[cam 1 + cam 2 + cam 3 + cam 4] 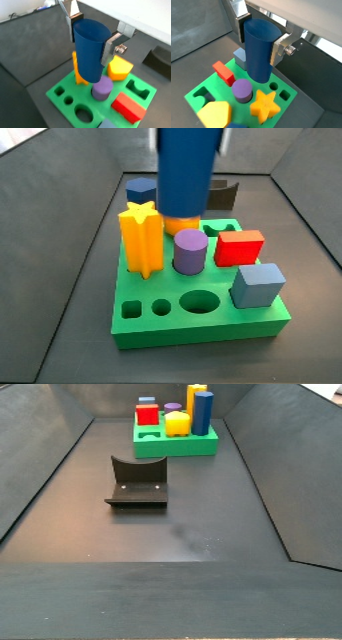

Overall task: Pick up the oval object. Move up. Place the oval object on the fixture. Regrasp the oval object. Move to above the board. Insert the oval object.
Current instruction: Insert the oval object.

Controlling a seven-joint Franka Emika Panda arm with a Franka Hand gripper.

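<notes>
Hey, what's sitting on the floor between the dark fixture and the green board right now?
Nothing: in a side view, bare dark floor separates the fixture from the thick green board. The gripper is over the board, holding the tall deep blue oval peg.

the oval object (183, 168) is running off the top edge in a side view, so its upper end and most of the gripper are not showing there. in both wrist views the gripper (90, 31) is showing its silver fingers (282, 48) and part of its white body, the rest being cut by the edge. the oval object's lower end is covering part of the board (61, 86) behind it, so whether it is touching the board is not telling. in a side view the board (174, 446) and its pegs are lying too far and small to make out all the holes, and the fixture (219, 194) is sitting half hidden behind the peg.
</notes>
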